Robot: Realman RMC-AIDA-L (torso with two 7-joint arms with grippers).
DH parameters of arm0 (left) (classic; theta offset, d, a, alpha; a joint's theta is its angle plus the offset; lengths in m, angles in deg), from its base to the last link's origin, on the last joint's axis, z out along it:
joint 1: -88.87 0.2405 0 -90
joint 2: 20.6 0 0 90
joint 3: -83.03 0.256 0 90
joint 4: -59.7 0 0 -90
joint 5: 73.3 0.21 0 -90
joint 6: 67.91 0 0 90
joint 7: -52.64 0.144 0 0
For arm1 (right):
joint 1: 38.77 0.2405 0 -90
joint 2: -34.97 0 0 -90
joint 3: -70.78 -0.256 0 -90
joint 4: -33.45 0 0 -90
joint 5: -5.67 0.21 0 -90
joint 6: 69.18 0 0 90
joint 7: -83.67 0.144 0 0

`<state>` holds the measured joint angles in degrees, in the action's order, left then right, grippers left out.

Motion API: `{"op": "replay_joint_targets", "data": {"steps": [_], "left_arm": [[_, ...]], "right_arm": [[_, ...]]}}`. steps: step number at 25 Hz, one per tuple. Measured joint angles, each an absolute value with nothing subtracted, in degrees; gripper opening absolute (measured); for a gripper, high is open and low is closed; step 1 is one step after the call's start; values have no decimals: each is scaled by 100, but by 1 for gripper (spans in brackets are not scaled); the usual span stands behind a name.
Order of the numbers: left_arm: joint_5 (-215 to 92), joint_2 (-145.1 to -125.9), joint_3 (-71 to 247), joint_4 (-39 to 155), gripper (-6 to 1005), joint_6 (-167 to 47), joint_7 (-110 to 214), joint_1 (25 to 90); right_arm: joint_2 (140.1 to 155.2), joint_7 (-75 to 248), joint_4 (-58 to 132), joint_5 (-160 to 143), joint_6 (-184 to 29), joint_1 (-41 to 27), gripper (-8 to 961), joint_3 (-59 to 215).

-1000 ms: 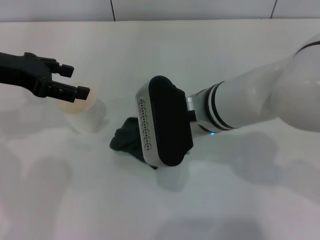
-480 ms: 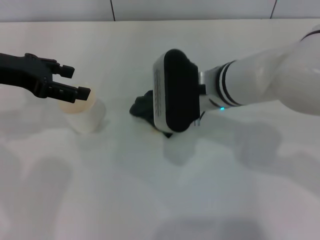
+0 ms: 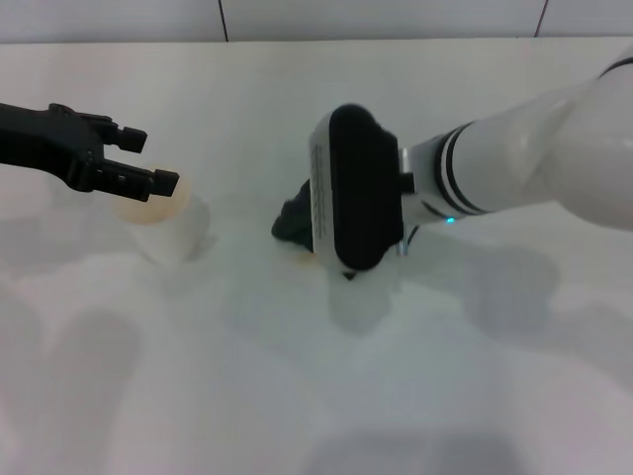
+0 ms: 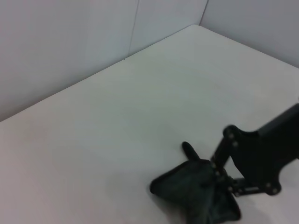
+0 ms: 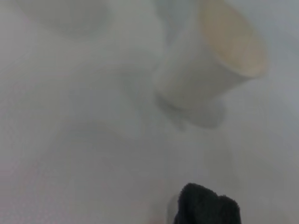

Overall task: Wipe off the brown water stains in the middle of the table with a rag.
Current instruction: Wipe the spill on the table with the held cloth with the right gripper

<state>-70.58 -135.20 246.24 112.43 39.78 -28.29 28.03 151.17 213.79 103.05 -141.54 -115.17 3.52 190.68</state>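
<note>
The right gripper (image 4: 223, 179) is low over the middle of the white table (image 3: 297, 396), and its fingers are closed on the rag (image 3: 293, 222), a dark soft cloth that lies bunched on the table surface. In the head view the wide black and white wrist body of the right arm covers most of the rag, so only its left edge shows. Just under this edge, a small orange-brown spot of the brown water stains (image 3: 308, 253) is visible on the table, touching the rag; the other part of the stains is hidden. The left gripper (image 3: 138, 163) hangs above a white paper cup (image 3: 168, 226) on the left side, well apart from the rag; its two fingers stand apart and hold nothing. The cup stands upright and has a faint orange tint inside. A line of small writing runs along the white edge of the right wrist body, but it cannot be read. In the right wrist view the cup (image 5: 205, 70) appears beyond the dark tip of the rag (image 5: 207, 207).
</note>
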Motion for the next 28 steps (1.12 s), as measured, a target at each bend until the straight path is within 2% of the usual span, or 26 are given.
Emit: {"op": "replay_joint_targets", "data": {"steps": [15,28], "left_arm": [[-7066,-13485,24624,11243,883,3966,-2831,2817],[-7109,-13499,24624,11243,884,3957,-2831,2848]], "right_arm": [[15119,20968,11215,-14125,-12668,-5,105,19667],[15116,21097,10724,-14325,-11216,-62,104,19288]]}}
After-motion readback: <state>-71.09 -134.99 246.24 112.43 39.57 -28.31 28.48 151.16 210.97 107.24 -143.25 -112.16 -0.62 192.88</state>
